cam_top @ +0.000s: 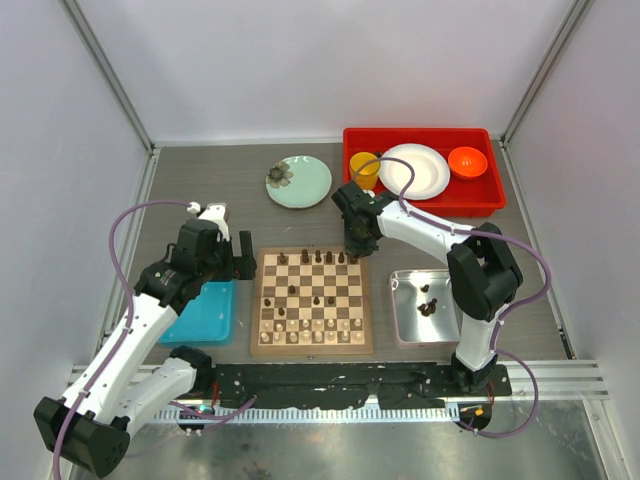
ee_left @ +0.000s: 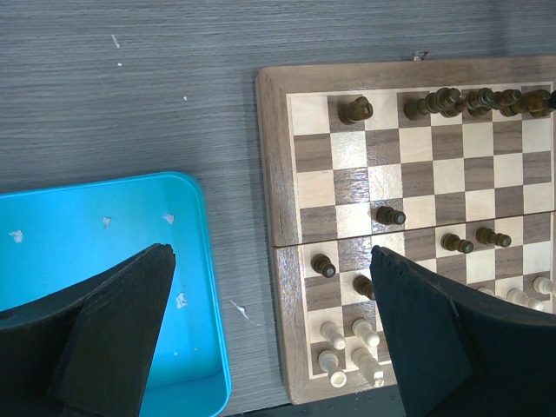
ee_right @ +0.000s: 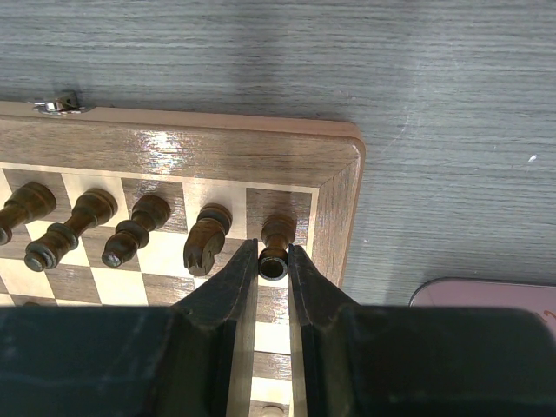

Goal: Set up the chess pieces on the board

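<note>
At the far right corner of the board (ee_right: 217, 152), a dark piece (ee_right: 277, 233) was clamped in the right tool (ee_right: 274, 258); it was to be centred upright before release. The left tool (ee_left: 271, 254) was held wide.

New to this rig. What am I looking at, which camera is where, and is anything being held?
These are two robot arms bolted at the table's near edge, each ending in a two-finger gripper. One picture looks down from above and behind them. The other two come from a camera on each wrist.

On the table are the chessboard, partly set with chess pieces, a blue tray, a silver tray holding a few spare dark pieces, a green plate and a red bin of dishes.

The right gripper is closed on a dark piece at the board's far right corner. The left gripper is open and empty, above the blue tray's edge and the board's left edge.
</note>
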You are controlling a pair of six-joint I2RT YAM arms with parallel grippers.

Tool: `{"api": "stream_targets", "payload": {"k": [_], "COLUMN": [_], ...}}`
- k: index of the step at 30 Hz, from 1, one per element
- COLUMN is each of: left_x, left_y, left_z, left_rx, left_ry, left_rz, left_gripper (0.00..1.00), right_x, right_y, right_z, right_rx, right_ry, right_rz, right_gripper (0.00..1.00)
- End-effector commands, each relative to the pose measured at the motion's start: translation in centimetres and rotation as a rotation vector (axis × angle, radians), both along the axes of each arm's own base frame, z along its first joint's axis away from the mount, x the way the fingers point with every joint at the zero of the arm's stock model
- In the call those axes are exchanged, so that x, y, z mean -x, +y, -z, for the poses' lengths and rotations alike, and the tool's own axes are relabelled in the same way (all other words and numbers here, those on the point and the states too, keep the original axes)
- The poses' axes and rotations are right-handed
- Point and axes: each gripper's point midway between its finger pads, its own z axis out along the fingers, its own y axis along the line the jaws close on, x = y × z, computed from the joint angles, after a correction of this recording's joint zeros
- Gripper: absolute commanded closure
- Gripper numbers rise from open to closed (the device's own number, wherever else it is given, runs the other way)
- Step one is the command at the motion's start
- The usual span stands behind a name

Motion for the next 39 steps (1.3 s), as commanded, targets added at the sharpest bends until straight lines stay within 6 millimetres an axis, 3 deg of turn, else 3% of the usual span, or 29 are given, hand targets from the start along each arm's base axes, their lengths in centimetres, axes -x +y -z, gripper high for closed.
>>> {"api": "stream_targets", "payload": {"k": [1,33,36,39], "left_x": [-0.58,-0.57,-0.56,-0.57], "left_y": [-0.23,-0.24,-0.27,-0.24], "left_z": [-0.66,-0.66,-0.66,-0.66], "left_rx": [0.008,0.009,0.009,0.010], "left_ry": [-0.034,-0.034,-0.034,-0.033], "left_rz": [0.012,0.014,0.015,0.013], "left_gripper": [0.00,0.00,0.00,0.00], "right_x": [-0.66,-0.40,-0.36,-0.49], "right_y": [0.74,0.23,0.31,0.44], "right_z": [-0.82,-0.36,-0.27,-0.30], "right_rx": [-0.019,0.002,0.001,-0.008], "right_ry": [-0.041,-0.030,-0.029,-0.034], "right_rz": [-0.015,-0.015,-0.017,-0.017], "right_gripper": [0.92,0.91,0.90,0.81]}}
